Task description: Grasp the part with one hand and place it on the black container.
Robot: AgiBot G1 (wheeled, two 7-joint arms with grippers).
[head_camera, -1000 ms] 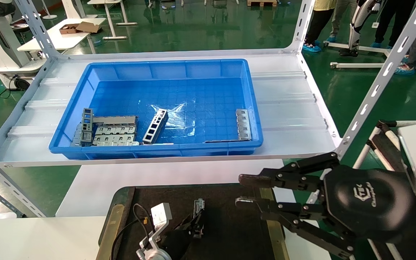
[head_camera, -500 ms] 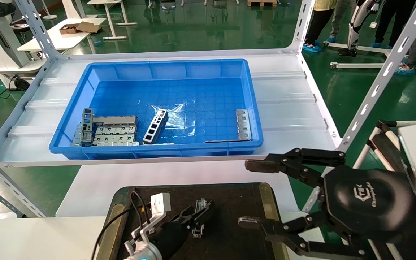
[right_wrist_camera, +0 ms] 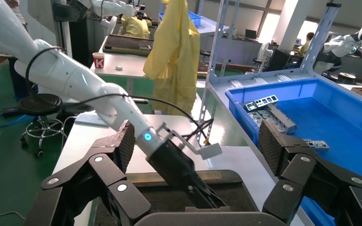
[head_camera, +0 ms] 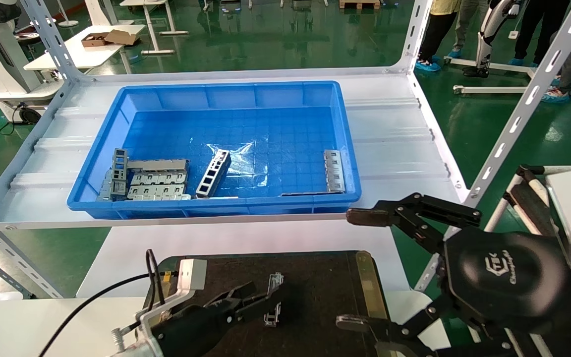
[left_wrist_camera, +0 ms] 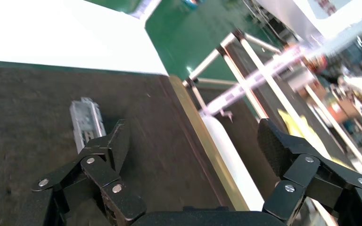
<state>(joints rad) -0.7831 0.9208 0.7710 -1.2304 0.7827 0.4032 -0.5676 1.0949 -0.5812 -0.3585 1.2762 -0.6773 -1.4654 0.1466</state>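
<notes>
The part [head_camera: 272,299], a narrow grey metal trough, lies on the black container [head_camera: 320,287] near its middle. In the left wrist view the part [left_wrist_camera: 86,123] rests on the container's dark floor [left_wrist_camera: 23,108], just beyond one fingertip [left_wrist_camera: 119,140]. My left gripper [head_camera: 255,300] is open and empty, well above the container, its tips above the part. My right gripper [head_camera: 356,270] is open wide and empty, hovering over the container's right brass strip [head_camera: 365,278]. The right wrist view shows the left gripper [right_wrist_camera: 188,176] over the container [right_wrist_camera: 169,197].
A large blue bin [head_camera: 226,90] stands on the white shelf behind, holding a ladder-like strip [head_camera: 213,173], slotted plates [head_camera: 157,185] and another grey piece [head_camera: 334,170]. Perforated shelf posts [head_camera: 518,119] rise at the right. People stand on the green floor beyond.
My left gripper has let go of the part and drawn back toward the near left; the part stays on the container. My right gripper's fingers have spread much wider.
</notes>
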